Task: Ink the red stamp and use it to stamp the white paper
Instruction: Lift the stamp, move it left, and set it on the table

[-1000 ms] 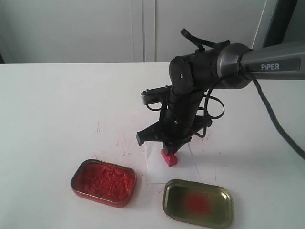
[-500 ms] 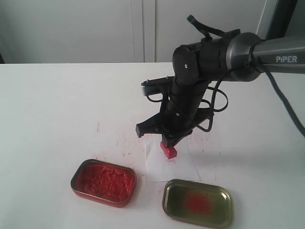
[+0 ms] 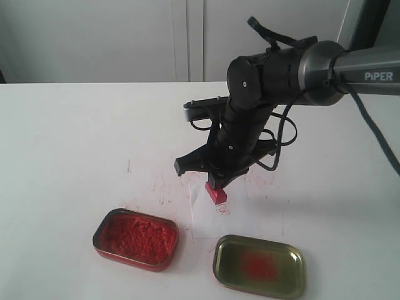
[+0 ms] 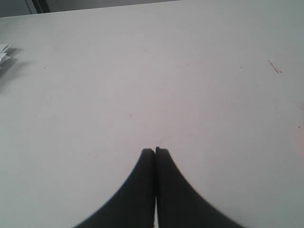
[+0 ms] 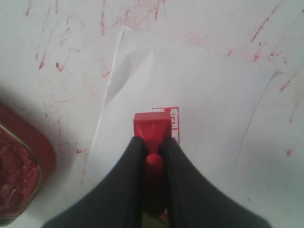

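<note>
one red tin point(image 3: 125, 255) holds ink point(image 3: 136, 237), gold tin point(image 3: 229, 260) a smear point(image 3: 258, 265); gripper point(image 3: 215, 185) grips stamp point(image 3: 217, 195)

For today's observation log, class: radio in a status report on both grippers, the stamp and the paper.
Left gripper shut, empty. Right gripper shut on the red stamp, just off the white paper. Red print on paper; nothing obstructing.

Only thing you can actually read is "PiPER", in white letters on the grey arm link point(image 3: 365, 65) at the right edge of the exterior view. There's a small red print point(image 5: 174, 117) on the white paper point(image 5: 213, 90), but it's too faint to make out.
</note>
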Controlling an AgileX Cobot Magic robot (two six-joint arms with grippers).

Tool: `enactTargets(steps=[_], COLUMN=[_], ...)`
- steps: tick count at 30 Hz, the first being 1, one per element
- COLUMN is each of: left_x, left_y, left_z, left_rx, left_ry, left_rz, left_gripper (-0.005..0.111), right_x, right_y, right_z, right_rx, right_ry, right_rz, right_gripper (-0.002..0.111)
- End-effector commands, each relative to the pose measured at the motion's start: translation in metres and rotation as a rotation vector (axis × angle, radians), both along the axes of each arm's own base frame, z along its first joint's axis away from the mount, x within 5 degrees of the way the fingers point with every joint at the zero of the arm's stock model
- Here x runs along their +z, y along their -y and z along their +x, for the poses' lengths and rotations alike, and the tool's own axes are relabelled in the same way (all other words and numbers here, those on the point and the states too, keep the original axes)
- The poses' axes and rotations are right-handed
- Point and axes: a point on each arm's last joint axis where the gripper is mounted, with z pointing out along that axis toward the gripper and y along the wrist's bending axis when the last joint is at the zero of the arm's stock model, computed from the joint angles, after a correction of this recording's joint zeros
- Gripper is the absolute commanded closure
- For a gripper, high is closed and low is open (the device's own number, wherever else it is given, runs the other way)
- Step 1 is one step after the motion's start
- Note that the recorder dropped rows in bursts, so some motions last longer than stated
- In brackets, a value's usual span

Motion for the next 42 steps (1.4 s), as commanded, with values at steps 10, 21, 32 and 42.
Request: enactTargets(steps=[10,21,32,42], left_x=[0.000,0.000,0.000,0.000], left_y=[0.001,0.001,0.001,0.001], left_z=[0.000,0.000,0.000,0.000], left_rx=[-0.005,-0.005,-0.005,-0.005], left_ry=[0.001,0.001,0.001,0.001], left_rz=[-0.009,-0.009,-0.009,-0.009], left_gripper=[0.107,0.107,0.107,0.107], right_x=[0.009,-0.019,-0.047,-0.066], right_y=[-0.019,-0.031,-0.037,-0.042], right_z=[0.011,0.023,0.027,0.026], right_rx=[-0.005,-0.066,-0.158,-0.198], right_ry=[0.049,-0.055,-0.130,-0.168], right_rz=[0.342,0.561,0.613,0.609], right_gripper=[0.108,0.108,0.108,0.108])
